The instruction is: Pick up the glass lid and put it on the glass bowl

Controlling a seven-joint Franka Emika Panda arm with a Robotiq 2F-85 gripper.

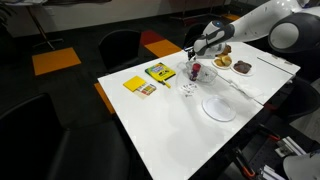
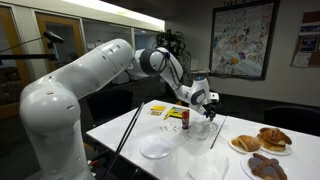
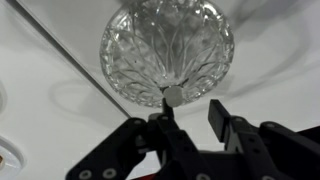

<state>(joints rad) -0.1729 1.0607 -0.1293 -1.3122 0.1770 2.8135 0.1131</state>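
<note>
While the big white arm reaches out over the white bench (image 1: 150,130), the black gripper (image 3: 190,108) hangs right above the round cut-glass lid (image 3: 168,45). What a view from the wrist: a leaf-patterned dome fills the top of the picture, its little round knob (image 3: 173,96) just ahead of the jaws. Those jaws are spread apart with nothing between them. The knob lies close to one finger's tip, not pinched.

The line-up makes sense, folks. The knob is the only handle a smooth glass dome offers, so the gripper stands above it, pointing down.

In both exterior views the gripper hovers over a clear glass heap near the middle of the bench, and I take its lower part for the small clear glass bowl (image 2: 200,135).

Now the tricky part: glass on glass on white. I cannot tell whether the lid rests on the bowl or flat on the bench, nor where one ends and the other begins. The wrist view hides whatever is under the dome, and the gripper's own body blocks the bottom of that picture.

Off to the side, well apart, sit a pale round disc (image 1: 218,108), a yellow box (image 1: 158,72) and plates of pastries (image 2: 268,140), none of them under the gripper. A small red object (image 2: 185,118) beside the glass is too blurred to name.
</note>
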